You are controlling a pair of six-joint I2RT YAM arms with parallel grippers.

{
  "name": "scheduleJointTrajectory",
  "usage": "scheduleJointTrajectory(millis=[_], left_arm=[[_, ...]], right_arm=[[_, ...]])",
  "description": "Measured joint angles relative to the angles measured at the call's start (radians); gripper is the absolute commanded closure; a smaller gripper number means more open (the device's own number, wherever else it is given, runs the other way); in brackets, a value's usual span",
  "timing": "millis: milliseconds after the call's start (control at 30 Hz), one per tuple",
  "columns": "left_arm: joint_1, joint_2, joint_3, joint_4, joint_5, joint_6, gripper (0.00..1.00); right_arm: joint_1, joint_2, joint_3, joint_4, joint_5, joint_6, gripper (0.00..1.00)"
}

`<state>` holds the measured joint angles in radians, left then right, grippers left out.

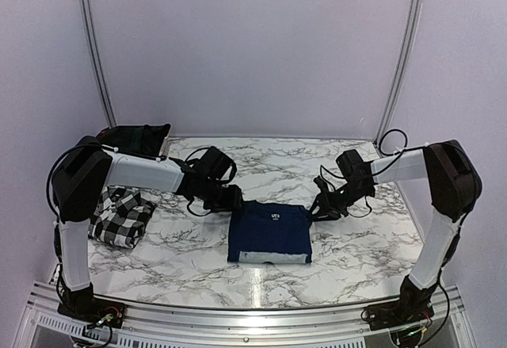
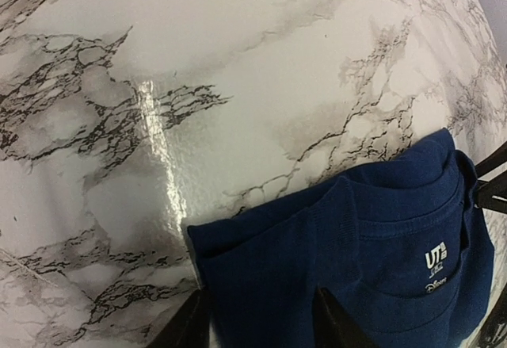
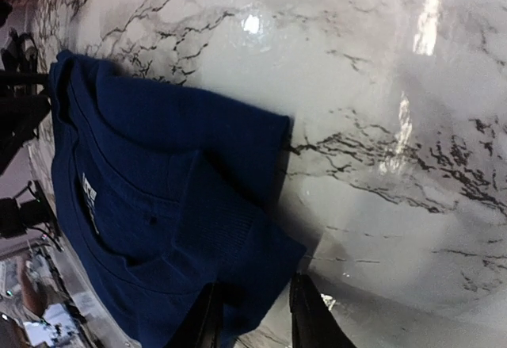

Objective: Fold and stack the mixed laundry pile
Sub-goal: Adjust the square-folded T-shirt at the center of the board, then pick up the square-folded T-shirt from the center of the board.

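Observation:
The navy blue T-shirt (image 1: 269, 233) lies folded into a rectangle at the table's middle, collar label up. My left gripper (image 1: 230, 199) is at its far left corner. In the left wrist view the gripper (image 2: 261, 324) stands open, its fingers straddling that corner of the T-shirt (image 2: 356, 269). My right gripper (image 1: 317, 209) is at the far right corner. In the right wrist view it (image 3: 253, 316) is open too, with the corner of the T-shirt (image 3: 158, 205) between its fingers. The black-and-white check shirt (image 1: 120, 215) lies folded at the left. The dark green plaid garment (image 1: 136, 138) lies at the back left.
The marble table (image 1: 356, 245) is bounded by pale walls at the back and sides and a metal rail (image 1: 253, 316) at the near edge. Both arms reach inward over the table's middle band.

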<state>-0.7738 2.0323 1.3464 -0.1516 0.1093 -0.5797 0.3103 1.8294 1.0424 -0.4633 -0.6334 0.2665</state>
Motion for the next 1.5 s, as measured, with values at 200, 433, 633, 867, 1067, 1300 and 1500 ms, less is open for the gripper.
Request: scheduleJointTrajectory(millis=[200,433,633,867,1067,1300,1500], left_arm=[[0.008,0.0,0.002,-0.005,0.007,0.011,1.0],[0.032,-0.005,-0.008,0.006,0.011,0.008,1.0],[0.057,-0.021,-0.041,0.023,0.007,0.0,1.0],[0.068,-0.009,-0.047,0.043,0.002,-0.033,0.49],[0.09,-0.076,-0.122,0.043,-0.068,-0.049,0.01],[0.098,-0.373,-0.206,0.048,-0.142,-0.082,0.01],[0.117,-0.567,-0.282,0.062,-0.171,-0.167,0.01]], right_arm=[[0.0,0.022,0.046,-0.008,-0.031,-0.021,0.98],[0.0,0.024,0.158,-0.018,-0.034,-0.069,1.0],[0.0,0.052,0.185,-0.01,-0.034,-0.099,1.0],[0.0,0.188,0.208,0.006,-0.016,-0.106,0.69],[0.002,0.184,0.389,-0.061,0.105,-0.142,0.45],[0.07,-0.103,0.406,-0.109,0.219,-0.217,0.45],[0.389,-0.277,0.352,-0.085,0.288,-0.247,0.52]])
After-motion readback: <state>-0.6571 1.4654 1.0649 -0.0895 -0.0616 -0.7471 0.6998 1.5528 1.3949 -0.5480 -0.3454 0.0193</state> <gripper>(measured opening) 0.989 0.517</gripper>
